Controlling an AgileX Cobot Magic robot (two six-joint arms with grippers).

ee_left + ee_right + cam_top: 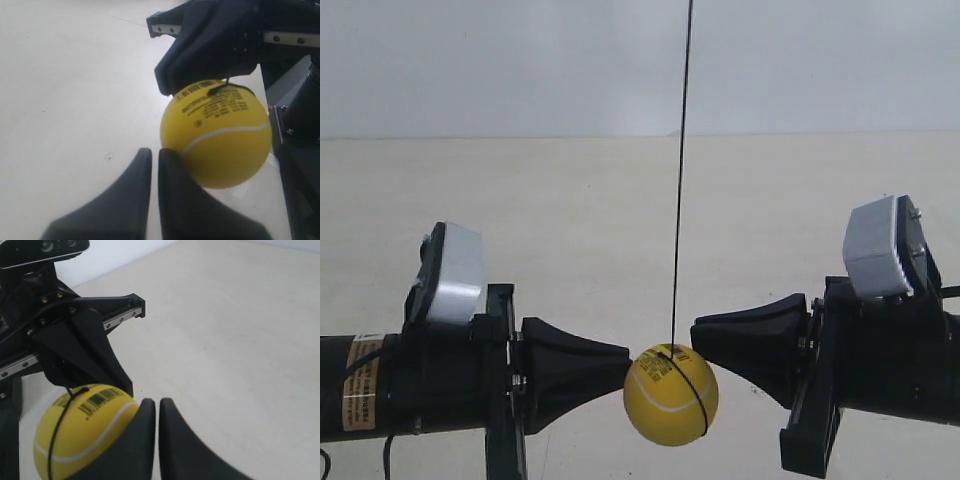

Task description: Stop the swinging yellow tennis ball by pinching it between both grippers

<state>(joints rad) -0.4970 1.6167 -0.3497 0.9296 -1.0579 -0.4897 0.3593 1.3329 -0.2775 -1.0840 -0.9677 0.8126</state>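
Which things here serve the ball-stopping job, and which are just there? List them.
Job:
- ball
- string it hangs from
- left claw, shut
- right claw, shut

Just there:
- table
- wall

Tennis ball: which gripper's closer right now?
Left, marginally: the left gripper touches the ball side-on; the right gripper sits by its top, near the string, contact unclear.
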